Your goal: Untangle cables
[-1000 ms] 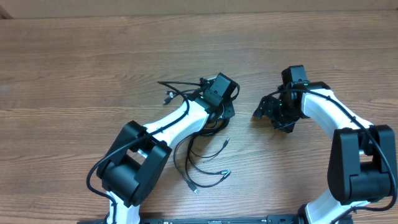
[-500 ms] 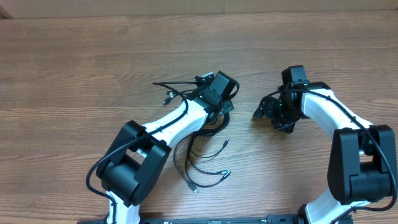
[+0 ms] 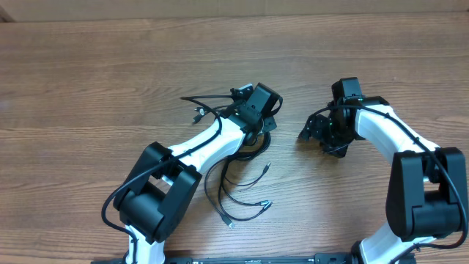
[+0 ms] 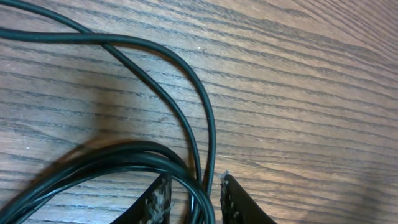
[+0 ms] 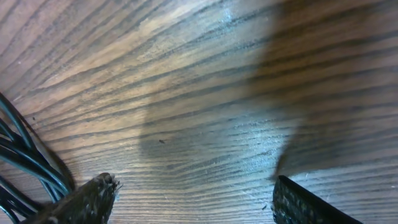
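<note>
Your wooden worktop (image 3: 110,73) carries the cables (image 4: 210,124) as a loose black tangle near its middle, partly under the left arm (image 3: 209,141), with plug ends trailing toward the robot's base. Your left end effector (image 4: 196,202) is closing around strands of that tangle. Your right end effector (image 5: 193,199), near the tangle, stands wide apart, holding nothing.
</note>
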`<control>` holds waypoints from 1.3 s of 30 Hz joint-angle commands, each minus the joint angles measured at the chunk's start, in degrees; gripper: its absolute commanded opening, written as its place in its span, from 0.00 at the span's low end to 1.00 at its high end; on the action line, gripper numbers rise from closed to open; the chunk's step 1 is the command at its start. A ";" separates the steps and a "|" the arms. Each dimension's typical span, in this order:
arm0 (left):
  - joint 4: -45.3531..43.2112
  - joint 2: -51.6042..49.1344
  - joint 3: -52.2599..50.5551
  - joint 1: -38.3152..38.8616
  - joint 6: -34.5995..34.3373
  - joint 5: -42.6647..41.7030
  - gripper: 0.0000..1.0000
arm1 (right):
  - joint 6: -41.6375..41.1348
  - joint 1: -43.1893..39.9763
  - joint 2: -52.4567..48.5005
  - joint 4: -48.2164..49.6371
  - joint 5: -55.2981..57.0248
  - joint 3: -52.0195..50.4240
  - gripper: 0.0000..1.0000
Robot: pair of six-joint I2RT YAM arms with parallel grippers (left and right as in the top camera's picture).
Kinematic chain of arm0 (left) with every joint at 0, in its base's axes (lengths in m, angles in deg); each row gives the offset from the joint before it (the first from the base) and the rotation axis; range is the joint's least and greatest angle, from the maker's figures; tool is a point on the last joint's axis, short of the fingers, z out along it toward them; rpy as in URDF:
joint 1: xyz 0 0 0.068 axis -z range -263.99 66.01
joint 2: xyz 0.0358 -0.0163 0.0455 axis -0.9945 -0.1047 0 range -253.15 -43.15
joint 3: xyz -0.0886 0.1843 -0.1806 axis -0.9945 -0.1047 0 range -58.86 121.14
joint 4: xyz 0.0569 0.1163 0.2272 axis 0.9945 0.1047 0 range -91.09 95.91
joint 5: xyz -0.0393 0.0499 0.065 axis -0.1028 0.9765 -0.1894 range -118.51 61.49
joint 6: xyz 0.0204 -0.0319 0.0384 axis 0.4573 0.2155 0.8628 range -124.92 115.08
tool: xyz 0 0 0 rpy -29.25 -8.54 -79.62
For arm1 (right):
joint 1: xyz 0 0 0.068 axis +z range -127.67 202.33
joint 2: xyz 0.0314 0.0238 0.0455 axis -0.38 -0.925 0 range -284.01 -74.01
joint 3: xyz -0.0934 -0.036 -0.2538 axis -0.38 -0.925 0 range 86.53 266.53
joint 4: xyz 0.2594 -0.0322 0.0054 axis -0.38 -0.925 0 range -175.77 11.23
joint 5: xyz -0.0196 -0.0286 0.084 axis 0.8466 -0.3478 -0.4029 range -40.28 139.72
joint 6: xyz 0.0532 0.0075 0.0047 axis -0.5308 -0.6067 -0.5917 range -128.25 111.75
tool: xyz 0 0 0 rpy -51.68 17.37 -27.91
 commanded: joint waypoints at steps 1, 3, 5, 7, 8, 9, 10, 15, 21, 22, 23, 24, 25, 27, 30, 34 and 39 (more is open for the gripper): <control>-0.94 -0.52 -0.04 1.03 -1.03 0.09 0.27 | 0.26 0.33 -0.33 -0.11 0.31 1.03 0.79; -2.34 -0.87 -0.04 1.14 -0.98 0.09 0.28 | 0.26 0.33 -0.33 -0.13 0.31 1.03 0.79; -3.30 -0.87 -0.04 1.11 -0.92 -0.28 0.28 | 0.26 0.33 -0.33 -0.13 0.31 1.03 0.79; -3.34 -0.87 -0.04 1.11 -0.74 -0.79 0.29 | 0.26 0.33 -0.33 -0.15 0.31 1.03 0.80; -2.43 -0.94 -0.04 1.11 -0.76 -0.76 0.29 | 0.26 0.33 -0.33 -0.20 0.28 1.03 0.80; -1.36 -0.98 -0.04 1.16 -0.76 -0.76 0.29 | 0.26 0.33 -0.33 -0.28 0.31 1.03 0.80; -0.44 -1.09 -0.04 1.29 -0.76 -0.72 0.29 | 0.26 0.33 -0.33 -0.33 0.31 1.03 0.80; 1.01 -2.27 -0.04 1.53 -0.79 -0.70 0.31 | 0.26 0.33 -0.33 -0.28 0.31 1.03 0.80; -0.81 -4.11 -0.04 1.51 -0.81 -0.76 0.31 | 0.26 0.33 -0.33 -0.33 0.31 1.03 0.80; -0.83 -4.11 -0.04 1.51 -0.81 -0.76 0.31 | 0.26 0.33 -0.33 -0.33 0.31 1.03 0.80; -0.90 -4.11 -0.04 1.51 -0.81 -0.76 0.29 | 0.26 0.33 -0.33 -0.35 0.31 1.03 0.80; -1.22 -4.09 -0.04 1.51 -0.81 -0.76 0.28 | 0.26 0.33 -0.33 -0.35 0.31 1.03 0.80; -1.60 -4.09 -0.04 1.51 -0.79 -0.76 0.27 | 0.26 0.33 -0.33 -0.35 0.31 1.03 0.80; -1.73 -4.07 -0.04 1.51 -0.76 -0.72 0.25 | 0.28 0.33 -0.33 -0.35 0.31 1.03 0.80; -1.68 -4.02 -0.04 1.11 -0.74 -0.74 0.21 | 0.28 0.33 -0.33 -0.35 0.31 1.03 0.80; -1.68 -4.02 -0.04 0.83 -0.17 -0.79 0.12 | 0.28 0.33 -0.33 -0.35 0.31 1.03 0.80; -1.68 -3.96 -0.04 0.76 0.50 -0.79 0.04 | 0.28 0.33 -0.33 -0.35 0.31 1.03 0.80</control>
